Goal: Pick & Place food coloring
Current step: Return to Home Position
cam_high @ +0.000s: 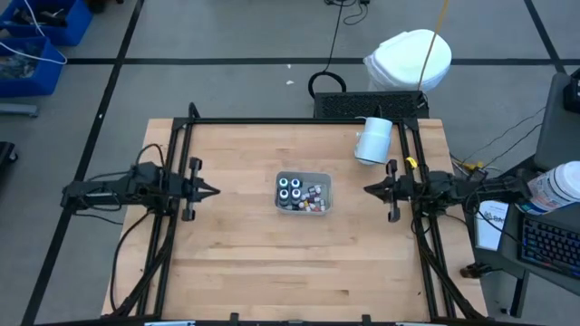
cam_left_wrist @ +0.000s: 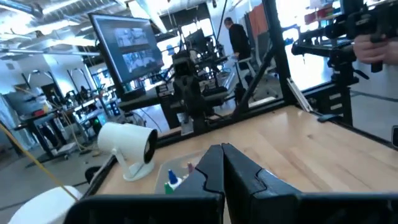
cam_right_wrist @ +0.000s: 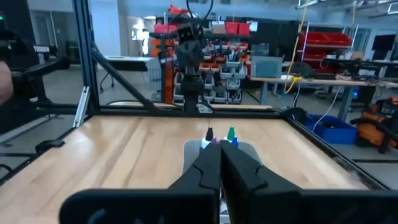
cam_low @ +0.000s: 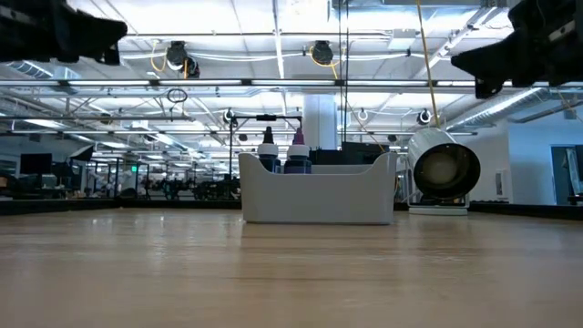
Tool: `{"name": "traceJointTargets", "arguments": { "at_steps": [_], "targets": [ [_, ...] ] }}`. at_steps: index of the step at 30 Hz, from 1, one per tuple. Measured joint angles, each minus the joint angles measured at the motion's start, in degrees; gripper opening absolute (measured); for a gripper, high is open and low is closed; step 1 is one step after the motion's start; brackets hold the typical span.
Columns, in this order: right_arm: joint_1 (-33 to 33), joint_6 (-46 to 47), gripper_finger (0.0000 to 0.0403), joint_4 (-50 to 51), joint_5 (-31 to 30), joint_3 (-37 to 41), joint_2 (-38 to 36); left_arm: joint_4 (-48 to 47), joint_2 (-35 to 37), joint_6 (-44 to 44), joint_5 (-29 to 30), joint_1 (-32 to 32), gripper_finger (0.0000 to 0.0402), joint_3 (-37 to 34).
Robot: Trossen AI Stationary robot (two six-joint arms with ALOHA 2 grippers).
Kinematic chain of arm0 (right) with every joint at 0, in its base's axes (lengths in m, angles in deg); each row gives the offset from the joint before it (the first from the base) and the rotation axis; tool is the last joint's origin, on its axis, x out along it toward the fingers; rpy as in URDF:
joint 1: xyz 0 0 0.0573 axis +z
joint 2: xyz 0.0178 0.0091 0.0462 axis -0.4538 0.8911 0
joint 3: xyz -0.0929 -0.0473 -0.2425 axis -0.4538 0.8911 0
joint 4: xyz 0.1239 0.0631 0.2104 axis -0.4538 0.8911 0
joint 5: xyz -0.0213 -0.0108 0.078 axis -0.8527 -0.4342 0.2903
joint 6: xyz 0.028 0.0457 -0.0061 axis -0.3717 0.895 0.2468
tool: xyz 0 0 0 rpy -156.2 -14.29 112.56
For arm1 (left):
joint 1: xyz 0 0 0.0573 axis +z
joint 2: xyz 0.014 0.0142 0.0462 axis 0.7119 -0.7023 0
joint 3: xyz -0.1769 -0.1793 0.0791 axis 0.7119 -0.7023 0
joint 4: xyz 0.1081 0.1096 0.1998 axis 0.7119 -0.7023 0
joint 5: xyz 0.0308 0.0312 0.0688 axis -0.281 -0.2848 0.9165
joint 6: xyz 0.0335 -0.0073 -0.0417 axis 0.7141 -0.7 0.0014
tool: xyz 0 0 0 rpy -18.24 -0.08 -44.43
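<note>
Centre of table (cam_high: 254,263): tray (cam_high: 304,174) with the food coloring (cam_high: 292,190) inside, bottles upright in the left half, smaller pieces piled in the right half. Flanking the tray and well apart from it: left gripper (cam_high: 216,191) on the left, right gripper (cam_high: 366,189) on the right, both raised above the tabletop. Behind the right gripper, near the far right corner: cylinder (cam_high: 372,139) held up on a stand.

Overhead straight down, low camera level across table (cam_high: 236,263), wrist cameras facing inward, all sharing tray (cam_low: 319,196).
</note>
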Motion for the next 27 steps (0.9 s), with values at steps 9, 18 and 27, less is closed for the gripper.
{"name": "traceJointTargets", "arguments": {
  "at_steps": [9,18,27],
  "targets": [
    [0.0,1.5,0.0,-2.6,-0.1,7.3,-5.7,6.4,4.6,-0.2,-0.4,0.0,0.0001,-9.1],
    [0.0,1.6,0.0,0.9,-0.2,7.8,-7.7,3.6,5.9,-1.0,-6.8,3.5,0.0001,-10.2],
    [0.0,3.2,0.0,2.8,-2.0,7.9,-7.7,3.7,5.7,-2.3,-10.4,7.2,0.0001,-10.2]
  ]
}}
